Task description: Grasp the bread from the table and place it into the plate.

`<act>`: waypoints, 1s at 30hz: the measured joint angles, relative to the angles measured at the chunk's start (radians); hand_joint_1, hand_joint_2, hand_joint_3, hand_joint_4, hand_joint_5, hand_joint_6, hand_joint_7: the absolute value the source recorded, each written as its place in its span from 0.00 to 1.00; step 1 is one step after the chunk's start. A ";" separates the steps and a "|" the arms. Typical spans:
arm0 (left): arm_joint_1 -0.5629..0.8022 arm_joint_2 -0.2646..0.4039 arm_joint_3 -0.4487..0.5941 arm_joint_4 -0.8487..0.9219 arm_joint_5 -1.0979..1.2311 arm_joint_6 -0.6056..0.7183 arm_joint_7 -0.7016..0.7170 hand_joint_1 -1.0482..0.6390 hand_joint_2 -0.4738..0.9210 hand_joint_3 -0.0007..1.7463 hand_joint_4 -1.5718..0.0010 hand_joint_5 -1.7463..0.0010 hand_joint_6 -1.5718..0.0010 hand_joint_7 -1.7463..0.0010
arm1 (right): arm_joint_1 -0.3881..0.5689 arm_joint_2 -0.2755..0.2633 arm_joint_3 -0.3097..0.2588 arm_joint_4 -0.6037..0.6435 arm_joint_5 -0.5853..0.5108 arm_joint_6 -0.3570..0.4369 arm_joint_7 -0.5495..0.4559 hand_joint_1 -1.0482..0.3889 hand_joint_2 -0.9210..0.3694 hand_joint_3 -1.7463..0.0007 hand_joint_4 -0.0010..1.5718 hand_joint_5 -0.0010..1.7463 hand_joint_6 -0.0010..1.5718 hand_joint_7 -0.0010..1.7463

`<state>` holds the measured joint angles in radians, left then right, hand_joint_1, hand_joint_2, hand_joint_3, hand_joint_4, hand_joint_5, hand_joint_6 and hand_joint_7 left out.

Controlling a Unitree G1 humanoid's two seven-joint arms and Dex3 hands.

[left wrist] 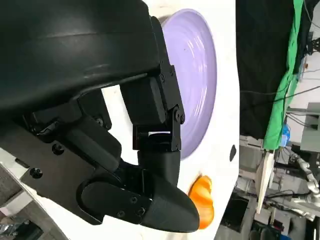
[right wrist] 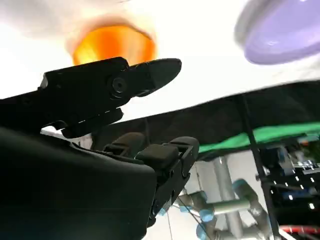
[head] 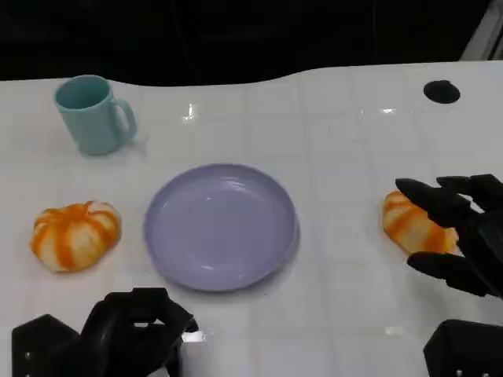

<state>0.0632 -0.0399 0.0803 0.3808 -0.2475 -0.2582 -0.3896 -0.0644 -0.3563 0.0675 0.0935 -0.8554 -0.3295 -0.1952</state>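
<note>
Your right hand (head: 460, 236) is spreading wide around the bread (head: 413, 222) — nothing grasped, plate (head: 221, 226) sitting empty.

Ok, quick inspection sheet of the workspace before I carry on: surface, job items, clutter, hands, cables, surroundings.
Surface: white table, glossy, faint grid lines.
Job's things: purple plate at centre, nothing in it; orange-striped bread left of the plate; second bread right of the plate, on the table.
Clutter: teal mug far left, upright; small black disc far right.
Hands: right hand open, fingers spread around the second bread, contact unclear; left hand curled, holding nothing, near edge.
Cables: dark cables beyond the table, left wrist view.
Surroundings: black backdrop, green cloth, equipment beyond.
</note>
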 measured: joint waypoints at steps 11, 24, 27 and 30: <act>0.006 0.001 -0.002 -0.003 0.002 -0.001 0.000 0.00 0.82 0.21 0.00 0.30 0.08 0.60 | -0.083 -0.034 0.127 0.062 -0.110 0.169 0.010 0.30 0.02 1.00 0.00 0.25 0.19 0.00; 0.011 0.001 -0.002 -0.013 0.003 -0.001 0.000 0.00 0.82 0.22 0.00 0.30 0.08 0.60 | -0.222 -0.029 0.274 0.361 -0.112 0.253 -0.028 0.33 0.04 1.00 0.01 0.21 0.18 0.00; 0.012 0.002 -0.001 -0.013 0.003 -0.002 0.000 0.00 0.82 0.22 0.00 0.30 0.08 0.60 | -0.259 -0.023 0.300 0.428 -0.110 0.258 -0.055 0.34 0.04 1.00 0.02 0.20 0.18 0.00; 0.012 0.002 -0.002 -0.014 0.003 -0.002 0.000 0.00 0.82 0.22 0.00 0.30 0.08 0.60 | -0.308 -0.011 0.321 0.510 -0.107 0.260 -0.085 0.34 0.04 1.00 0.02 0.19 0.17 0.00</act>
<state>0.0752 -0.0376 0.0786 0.3672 -0.2441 -0.2607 -0.3893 -0.3724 -0.3670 0.3889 0.6032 -0.9628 -0.0695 -0.2806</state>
